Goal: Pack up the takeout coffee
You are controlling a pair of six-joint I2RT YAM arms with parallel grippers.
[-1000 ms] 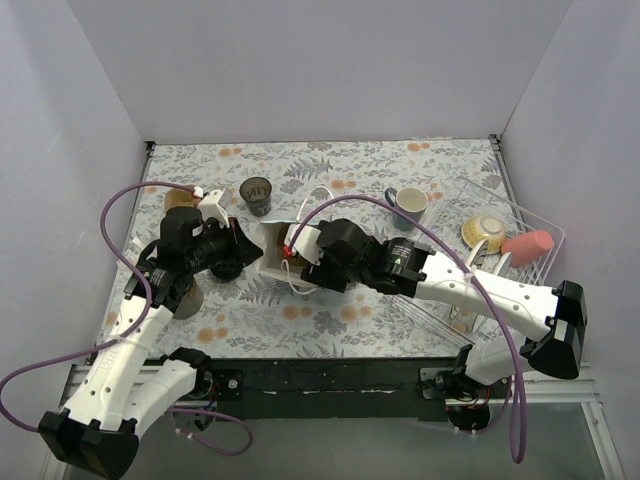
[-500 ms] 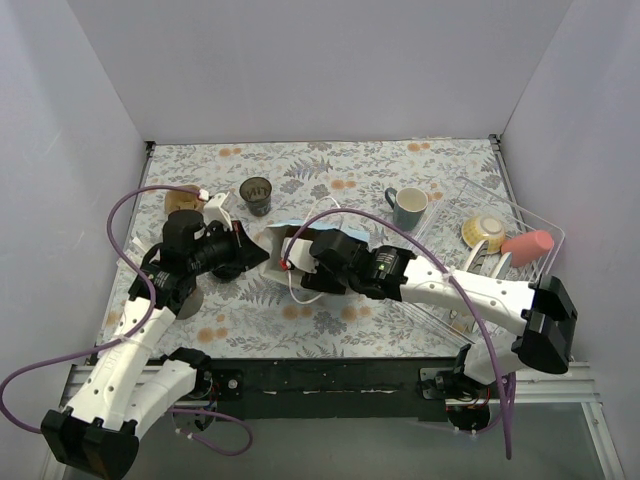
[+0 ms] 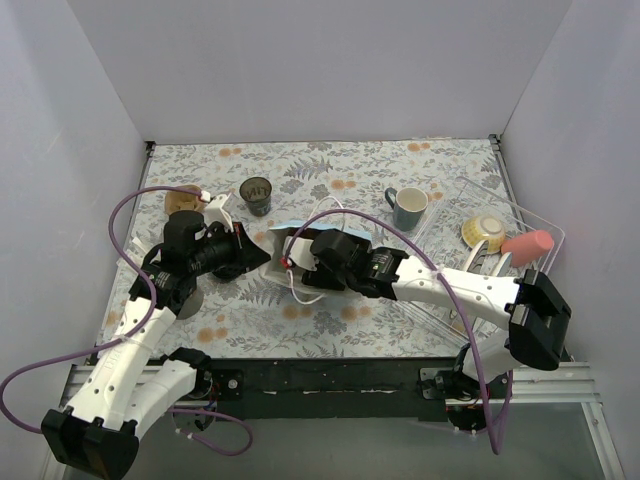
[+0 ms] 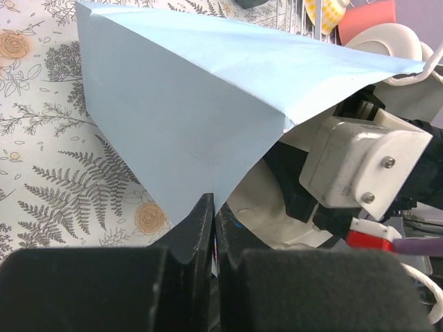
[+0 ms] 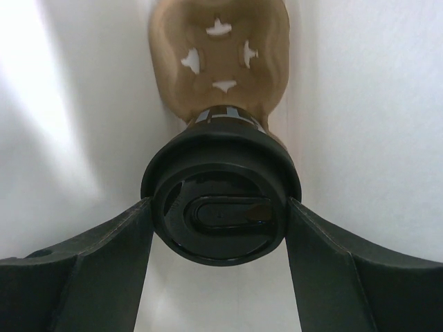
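Takeout coffee [image 5: 221, 214] sits inside light-blue paper bag [image 4: 187, 104] mid tabletop [image 3: 350, 160], right pincer [image 5: 220, 216] clamped on both sides of its black lid. Left pincer [image 4: 213, 216] pinched together on bag's edge.

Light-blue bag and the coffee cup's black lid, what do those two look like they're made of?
Light-blue bag: probably paper, matte, holding sharp creases and flat folded panels. Takeout coffee lid: looks like moulded black plastic, glossy, with highlights on its rim and sip slot.
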